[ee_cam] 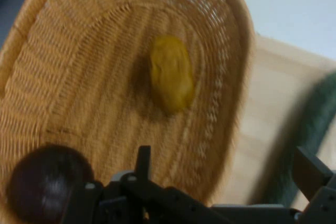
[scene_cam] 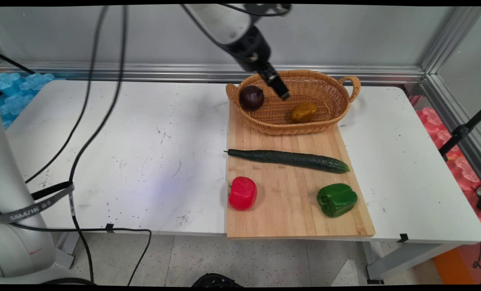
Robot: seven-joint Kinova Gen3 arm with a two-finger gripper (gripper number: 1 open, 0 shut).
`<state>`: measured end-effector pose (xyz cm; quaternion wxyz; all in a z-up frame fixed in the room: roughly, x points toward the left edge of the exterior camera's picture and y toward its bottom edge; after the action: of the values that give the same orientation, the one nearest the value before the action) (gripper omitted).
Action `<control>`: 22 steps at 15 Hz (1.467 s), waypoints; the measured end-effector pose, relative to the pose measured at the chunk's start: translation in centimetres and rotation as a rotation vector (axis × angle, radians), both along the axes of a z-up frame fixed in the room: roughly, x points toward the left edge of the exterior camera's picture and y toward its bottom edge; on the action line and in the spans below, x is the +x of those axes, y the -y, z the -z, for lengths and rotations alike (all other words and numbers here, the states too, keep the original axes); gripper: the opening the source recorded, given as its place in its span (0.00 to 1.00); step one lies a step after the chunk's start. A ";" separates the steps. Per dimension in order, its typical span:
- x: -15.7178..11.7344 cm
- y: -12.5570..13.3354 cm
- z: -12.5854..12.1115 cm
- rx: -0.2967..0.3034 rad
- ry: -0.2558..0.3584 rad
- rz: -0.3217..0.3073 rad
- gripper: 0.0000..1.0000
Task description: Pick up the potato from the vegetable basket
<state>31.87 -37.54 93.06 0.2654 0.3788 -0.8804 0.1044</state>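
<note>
Gripper hangs over the basket, jaws wide apart and empty, nearest the potato at its 4 o'clock — looks firm, rounded, light, best pinched across its narrow middle; onion at 9 o'clock.

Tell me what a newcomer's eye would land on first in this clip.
Probably the black hand hanging over the wicker basket at the board's far end, its fingers spread wide, with a dark purple onion and a yellowish potato lying inside. Next, the wooden cutting board, with a long cucumber across it, a red pepper at its near left edge and a green pepper near right.
</note>
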 end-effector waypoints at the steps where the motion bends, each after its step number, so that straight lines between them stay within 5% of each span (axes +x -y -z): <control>1: -0.9 0.8 0.6 0.001 0.001 -0.015 1.00; 11: -7.7 8.2 7.9 0.052 0.044 -0.126 1.00; 21: -10.5 11.9 12.7 0.099 0.087 -0.142 1.00; 22: -10.7 12.1 12.9 0.099 0.090 -0.139 0.00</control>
<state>21.19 -49.63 80.18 0.1984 0.4466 -0.8672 0.0956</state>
